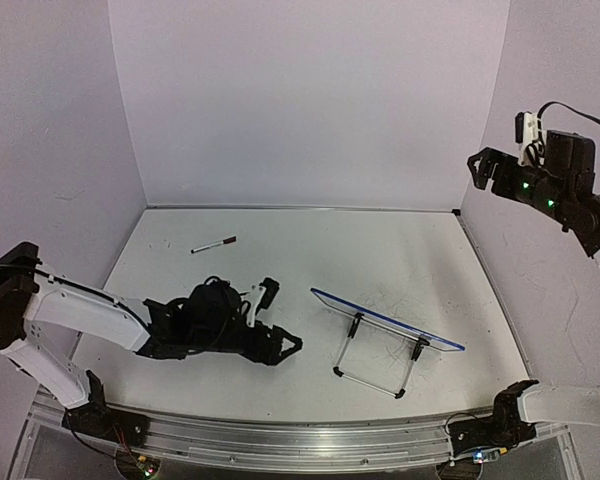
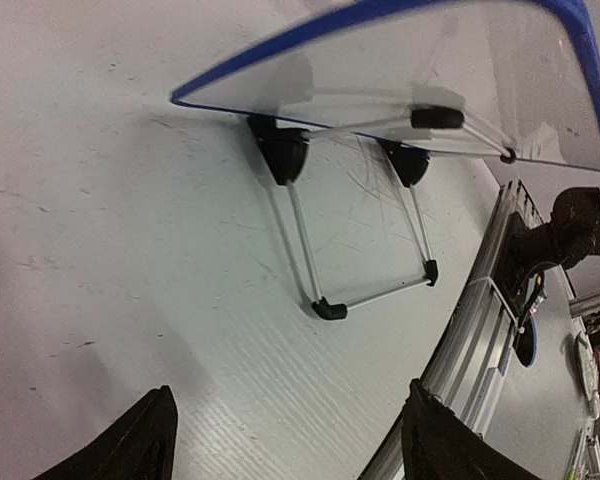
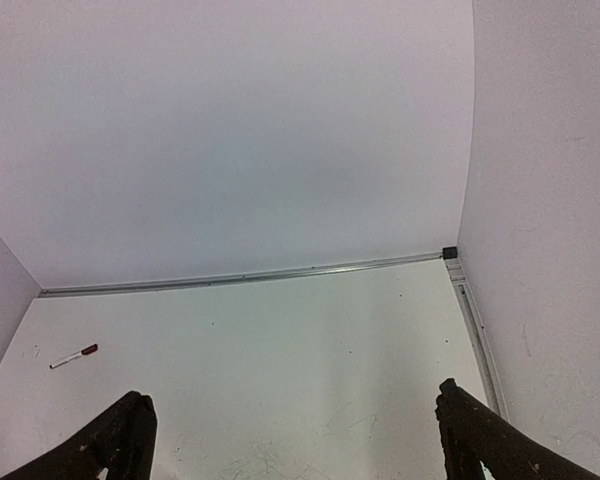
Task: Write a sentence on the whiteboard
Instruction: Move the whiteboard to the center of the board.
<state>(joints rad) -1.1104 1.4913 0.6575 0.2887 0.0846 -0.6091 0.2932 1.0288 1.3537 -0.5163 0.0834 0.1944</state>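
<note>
The thin, blue-rimmed whiteboard (image 2: 410,60) leans on its wire stand (image 2: 298,235) on the scuffed white bench (image 1: 380,250), near right. The left end effector (image 2: 290,440) and right end effector (image 3: 300,445) both gape empty.

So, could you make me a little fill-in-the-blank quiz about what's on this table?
The marker lies flat on the ___.
The whiteboard is propped on a wire ___.
The left gripper and the right gripper are both ___.
Missing words: table; stand; open.

Scuffed white table (image 1: 400,250) with marker (image 1: 214,244) and propped whiteboard (image 1: 388,320).
</note>
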